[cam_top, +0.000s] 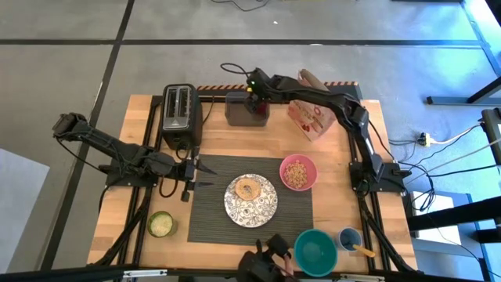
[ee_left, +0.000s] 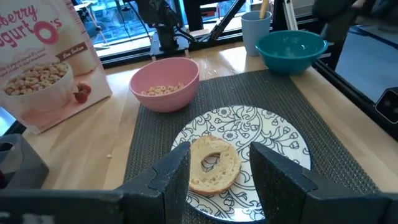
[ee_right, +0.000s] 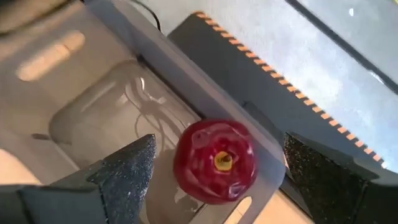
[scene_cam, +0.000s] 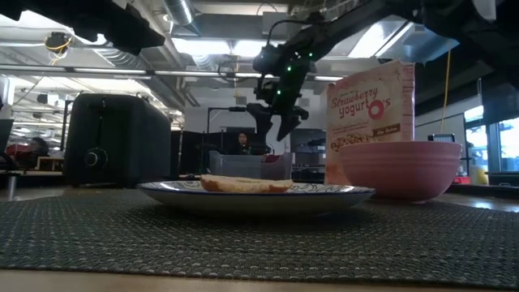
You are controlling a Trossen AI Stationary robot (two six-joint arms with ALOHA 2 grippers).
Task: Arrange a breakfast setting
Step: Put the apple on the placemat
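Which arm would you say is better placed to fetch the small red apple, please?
The right. Its open gripper hangs right above the small red apple in the grey bin; the left gripper waits at the mat's edge.

High view: overhead, straight down. Low view: tabletop level, across mat (scene_cam: pixel 259 243). Wrist views: close. Plate (cam_top: pixel 251 197) shared by high, low, left wrist.

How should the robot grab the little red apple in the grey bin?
Probably from straight above, across its round middle. The apple sits stem-up in the grey bin, whose walls block the sides. The open right gripper hangs over it, a finger either side.
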